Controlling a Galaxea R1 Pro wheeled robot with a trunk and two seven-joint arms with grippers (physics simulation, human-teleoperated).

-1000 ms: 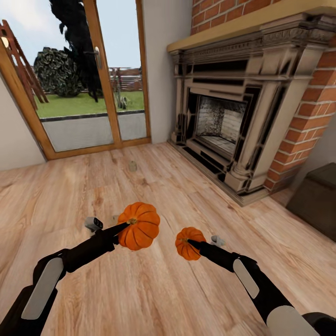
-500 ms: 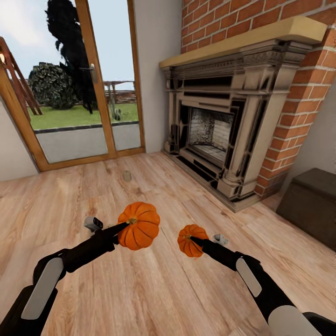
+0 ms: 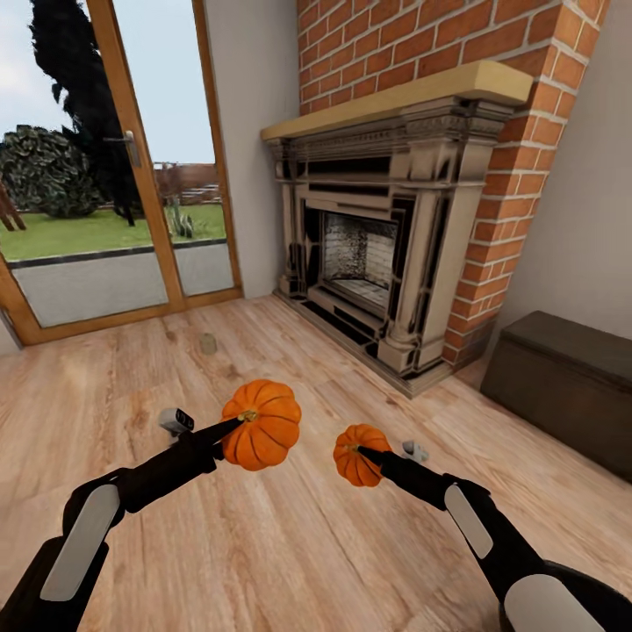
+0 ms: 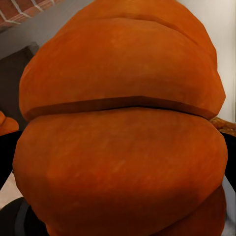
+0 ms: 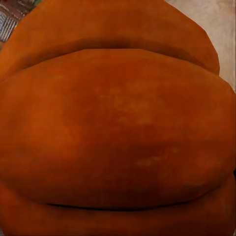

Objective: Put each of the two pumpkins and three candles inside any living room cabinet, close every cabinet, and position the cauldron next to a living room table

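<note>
1. The left gripper (image 3: pixel 235 425) is clamped on the bigger pumpkin (image 3: pixel 261 424) and holds it up off the floor. In the left wrist view this pumpkin (image 4: pixel 123 128) sits right up against the camera.
2. The right gripper (image 3: pixel 362 454) is clamped on the smaller pumpkin (image 3: pixel 358 455), also up in the air. The two pumpkins hang near each other, not touching.
3. The dark brown cabinet (image 3: pixel 562 386) is ahead and off to the right of both grippers. The right gripper is the nearer one. The cabinet's long side runs along the wall, and its fronts look shut, so I think a door must be opened before a pumpkin can go in.
4. One tan candle (image 3: pixel 208 343) stands on the wood floor (image 3: pixel 290 544), ahead and a bit left of the left gripper, well apart from it.
5. Past the right gripper is the brick fireplace (image 3: pixel 377 254). Past the left gripper are the glass garden doors (image 3: pixel 114 211).
</note>
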